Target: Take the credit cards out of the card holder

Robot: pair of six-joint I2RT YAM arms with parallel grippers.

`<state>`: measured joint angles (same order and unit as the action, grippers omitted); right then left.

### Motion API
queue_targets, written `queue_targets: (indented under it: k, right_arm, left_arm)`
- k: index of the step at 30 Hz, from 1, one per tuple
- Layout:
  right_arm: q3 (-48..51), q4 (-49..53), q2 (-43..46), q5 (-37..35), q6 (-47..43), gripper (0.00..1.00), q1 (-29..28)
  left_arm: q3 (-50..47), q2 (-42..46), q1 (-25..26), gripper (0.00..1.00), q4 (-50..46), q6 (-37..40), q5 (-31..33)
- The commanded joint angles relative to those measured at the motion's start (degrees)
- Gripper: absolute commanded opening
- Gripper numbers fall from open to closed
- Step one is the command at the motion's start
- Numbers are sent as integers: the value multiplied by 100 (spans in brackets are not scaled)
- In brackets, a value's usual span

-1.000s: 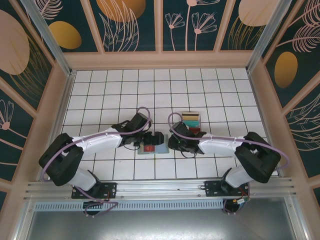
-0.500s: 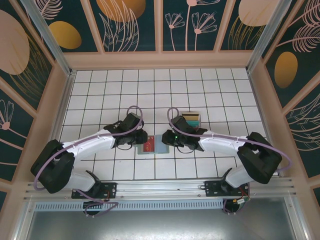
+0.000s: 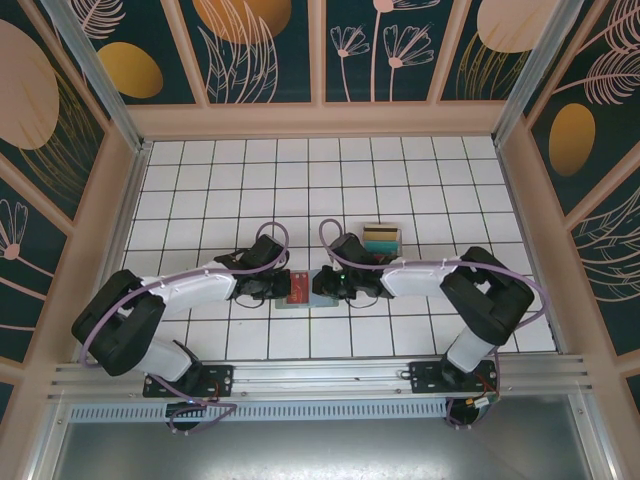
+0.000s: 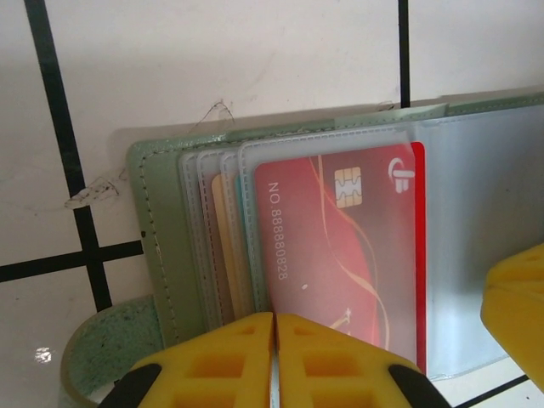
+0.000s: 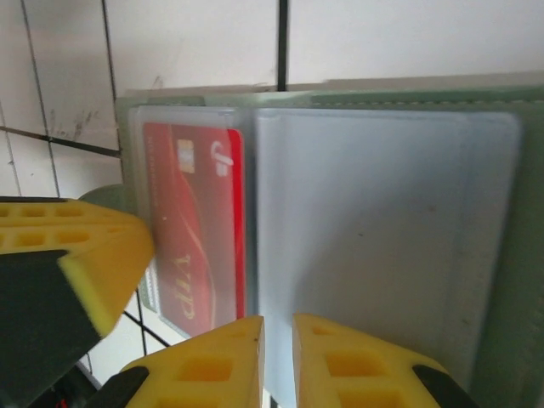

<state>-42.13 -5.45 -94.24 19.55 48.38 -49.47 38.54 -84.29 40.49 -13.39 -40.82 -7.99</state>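
Lying open, card holder (image 4: 157,255); red card (image 4: 340,255) just beyond closed left fingers (image 4: 212,361).

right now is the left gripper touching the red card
Cannot tell. Left wrist view: the shut left gripper overlaps the red card, but a clear sleeve lies over it.

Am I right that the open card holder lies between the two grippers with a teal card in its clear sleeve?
Not quite: the left wrist view shows a red card in that sleeve of the card holder, not a teal one.
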Motion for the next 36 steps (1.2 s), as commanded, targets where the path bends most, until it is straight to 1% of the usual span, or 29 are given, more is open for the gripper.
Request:
queue_targets:
  k: [1, 15, 21, 24, 25, 26, 27, 31, 32, 36]
  right_arm:
    - [-205, -184, -134, 236, -84, 18, 18]
    - [-313, -241, -511, 430, -94, 17, 25]
    - [-318, -268, -574, 452, -93, 15, 23]
    - [-328, -301, -608, 485, -91, 11, 22]
    - [-331, -299, -609, 488, -92, 8, 25]
    - [-321, -301, -598, 483, -87, 2, 25]
    - [-299, -299, -576, 473, -90, 0, 30]
    - [-149, -286, -411, 380, -42, 0, 68]
    - [-96, -274, -346, 344, -18, 0, 86]
    - [96, -241, -163, 295, -4, 0, 148]
  left_arm:
    - [-84, -92, -15, 12, 117, -84, -139]
    - [-145, -140, -17, 11, 177, -145, -246]
    - [-165, -127, -15, 11, 187, -157, -273]
    - [-162, -131, -19, 11, 192, -162, -272]
    - [-154, -127, -17, 10, 187, -163, -273]
    - [-160, -123, -15, 10, 180, -165, -269]
    - [-154, -115, -16, 10, 164, -170, -243]
    - [-108, -131, -17, 7, -32, -189, 11]
    - [-102, -140, -19, 4, -101, -195, 91]
    - [-95, -133, -21, 2, -214, -173, 233]
